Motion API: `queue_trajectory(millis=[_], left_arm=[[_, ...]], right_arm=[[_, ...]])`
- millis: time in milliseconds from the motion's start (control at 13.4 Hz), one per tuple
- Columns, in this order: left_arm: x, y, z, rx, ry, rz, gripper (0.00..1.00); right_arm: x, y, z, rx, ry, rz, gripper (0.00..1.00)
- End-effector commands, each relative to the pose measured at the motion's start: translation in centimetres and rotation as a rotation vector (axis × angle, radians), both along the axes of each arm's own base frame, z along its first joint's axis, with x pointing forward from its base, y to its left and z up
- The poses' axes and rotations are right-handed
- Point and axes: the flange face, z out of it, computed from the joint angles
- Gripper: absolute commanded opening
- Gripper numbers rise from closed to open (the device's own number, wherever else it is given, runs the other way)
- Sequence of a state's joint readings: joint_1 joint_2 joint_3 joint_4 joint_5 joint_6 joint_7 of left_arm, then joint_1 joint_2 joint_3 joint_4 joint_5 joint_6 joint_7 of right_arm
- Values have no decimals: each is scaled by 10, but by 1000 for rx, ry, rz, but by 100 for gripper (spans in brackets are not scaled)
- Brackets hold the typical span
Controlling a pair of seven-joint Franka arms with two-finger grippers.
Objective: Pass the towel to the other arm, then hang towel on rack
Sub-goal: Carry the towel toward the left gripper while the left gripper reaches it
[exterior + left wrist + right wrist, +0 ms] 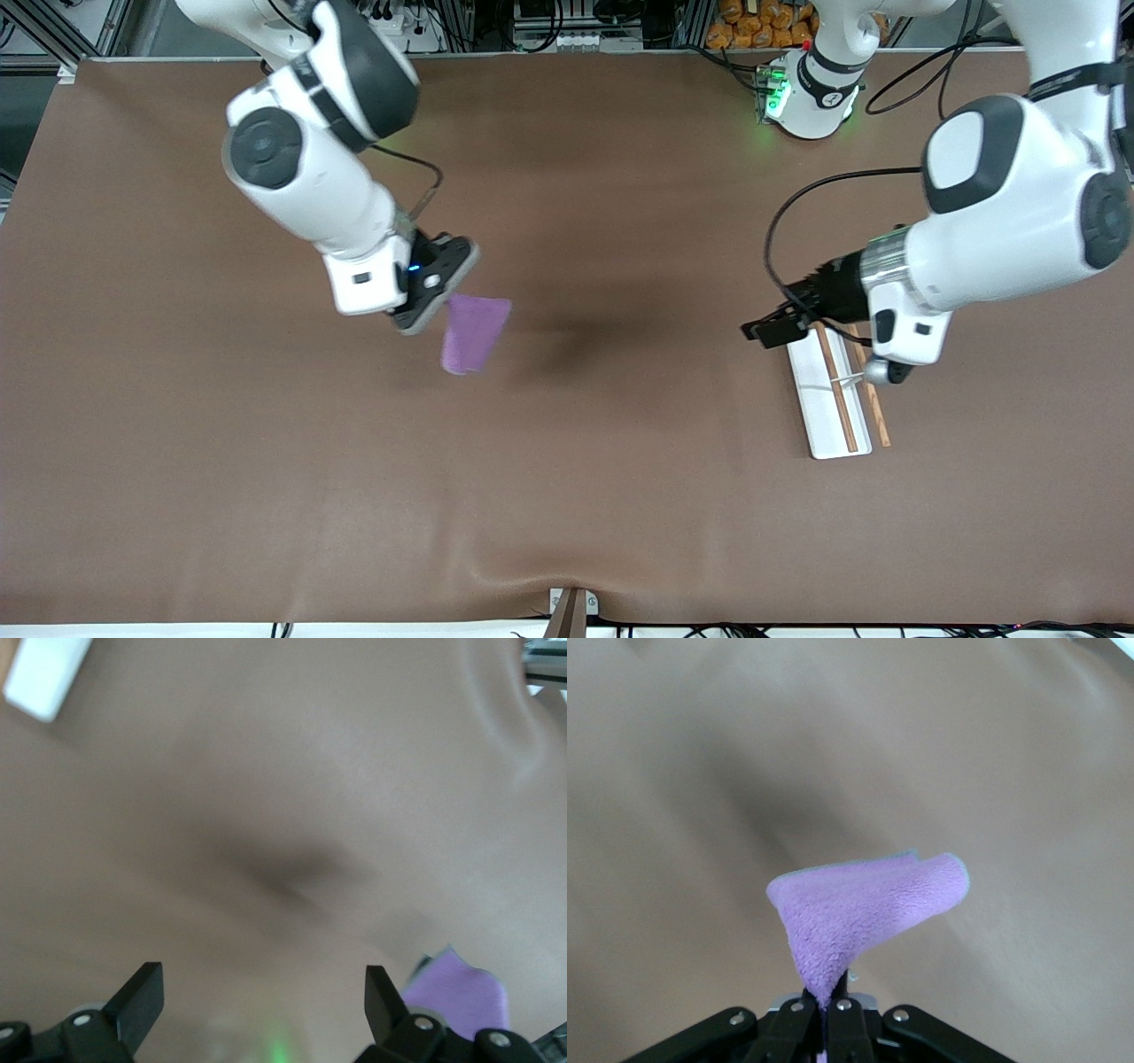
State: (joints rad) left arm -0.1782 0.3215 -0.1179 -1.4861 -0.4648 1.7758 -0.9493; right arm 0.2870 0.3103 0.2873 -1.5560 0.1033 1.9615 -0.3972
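Observation:
My right gripper [446, 299] is shut on one end of the purple towel [474, 333] and holds it in the air over the table's middle, toward the right arm's end. The towel hangs from the fingers, and it also shows in the right wrist view [864, 912]. My left gripper [769, 328] is open and empty, in the air just beside the rack [837, 394], pointing toward the towel. In the left wrist view its fingers [383, 997] stand wide apart and the towel [461, 997] shows past one of them. The rack stands upright with two wooden rods [835, 385].
The brown table cover [620, 496] spreads wide between the towel and the rack. A corner of the white rack base shows in the left wrist view [44, 673]. The left arm's base [811, 89] stands at the table's back edge.

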Motion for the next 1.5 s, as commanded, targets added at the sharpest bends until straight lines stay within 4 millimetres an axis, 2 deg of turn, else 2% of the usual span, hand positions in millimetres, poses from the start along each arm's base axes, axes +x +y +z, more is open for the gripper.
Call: queue_trajectory(millis=[0,150,374,524,674,824,1048,1423], left_arm=[[-3,-21,-11,2,107,148,100],[-14,-44,-24,36,202,245,100],[-23,-53,-43,18,319,345,100],[-24,-76,-56,1,358,458,100],[-29,-102,-79,36,416,560,100],[-41,-124,-94,72,444,629,100],[-53,-123,-111,110,473,655,100],[-50,-124,-128,122,476,662,100]], right_arm=[[-1,31,-2,42,-23,-17,0],[-5,48,-10,60,-27,-46,0],[-4,70,-16,87,-25,-62,0],[-9,98,-17,110,-18,-55,0],[-18,123,-17,123,-1,-104,0],[-14,132,-18,163,-32,-121,0],[-21,142,-22,165,-18,-146,0],[-24,145,-22,167,-18,-149,0]])
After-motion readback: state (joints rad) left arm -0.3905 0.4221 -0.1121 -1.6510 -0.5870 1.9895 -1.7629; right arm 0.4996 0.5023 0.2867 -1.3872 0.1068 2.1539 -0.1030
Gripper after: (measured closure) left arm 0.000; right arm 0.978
